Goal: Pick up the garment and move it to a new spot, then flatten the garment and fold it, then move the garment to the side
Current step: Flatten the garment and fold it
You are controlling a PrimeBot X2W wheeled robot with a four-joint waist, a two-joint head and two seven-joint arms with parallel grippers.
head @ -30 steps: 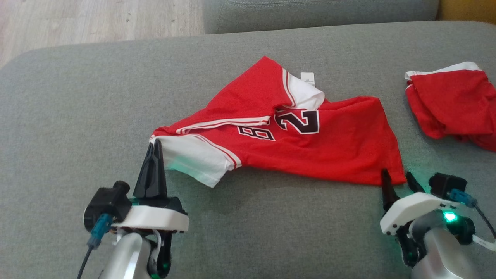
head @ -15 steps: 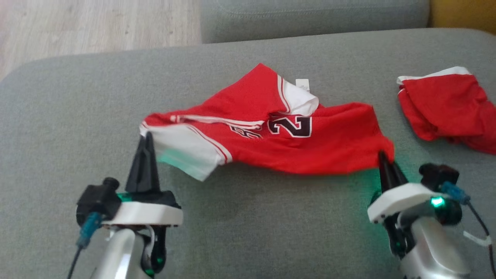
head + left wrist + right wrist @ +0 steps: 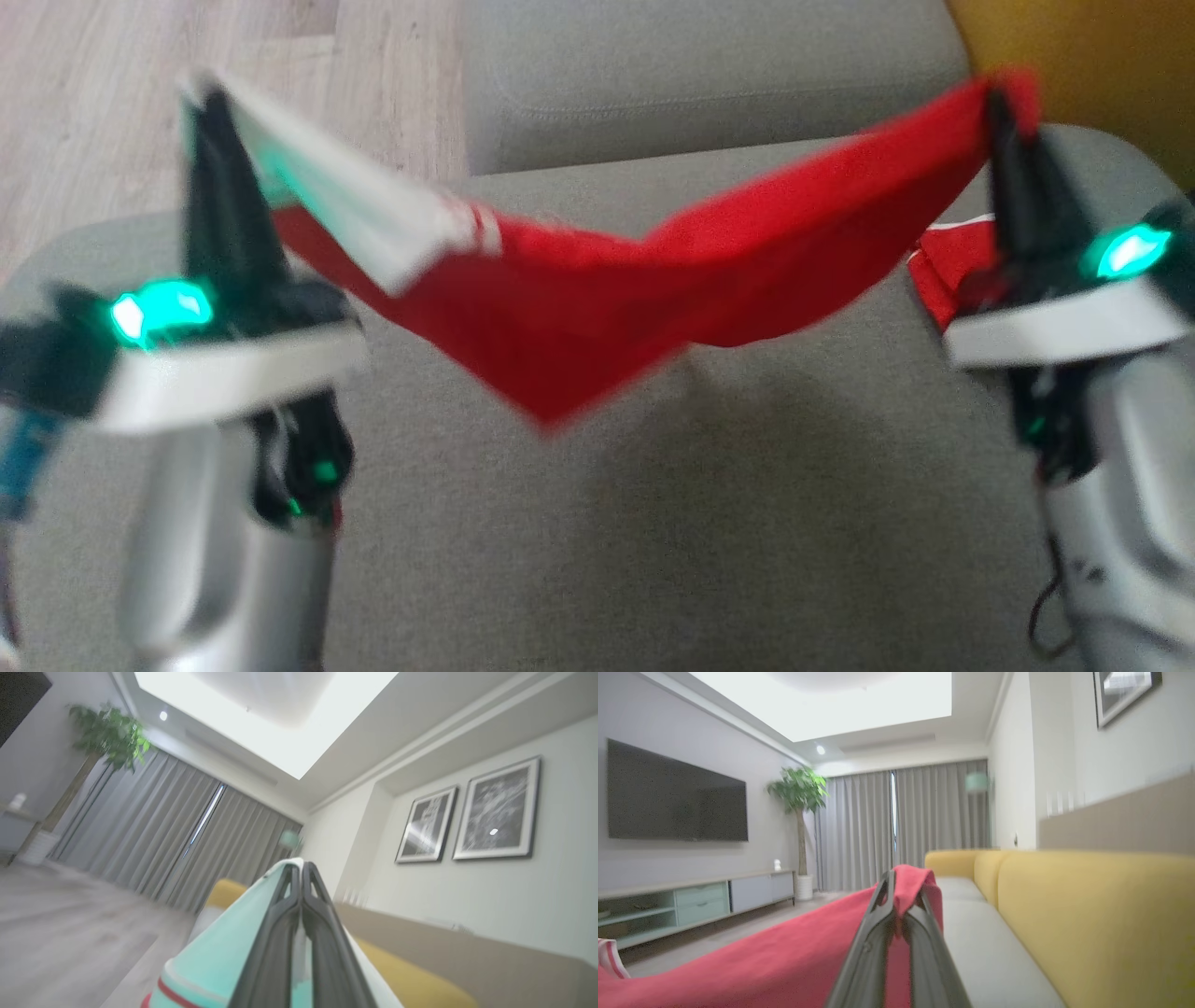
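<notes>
Head view: the red garment (image 3: 579,327) hangs in the air, strung between both raised pincers. Its middle sags to a point above the grey cushion (image 3: 747,541). The picture is blurred.
Left pincer (image 3: 207,98): clenched on the edge of the white sleeve (image 3: 373,224).
Right pincer (image 3: 994,98): clenched on a red corner, with cloth bunched over its tips.
Step in hand: carrying the garment to a new spot, by my judgement.
Doing it well: hold both grips level and draw them apart to take out the sag, so the low point neither drags nor tucks under on landing.
Edges: the cushion's far rim and the wooden floor (image 3: 112,112) lie beyond the left pincer. A second red piece (image 3: 938,266) lies near the right pincer and is best avoided.
Open room: the bare cushion beneath the garment and toward the robot looks widest.
</notes>
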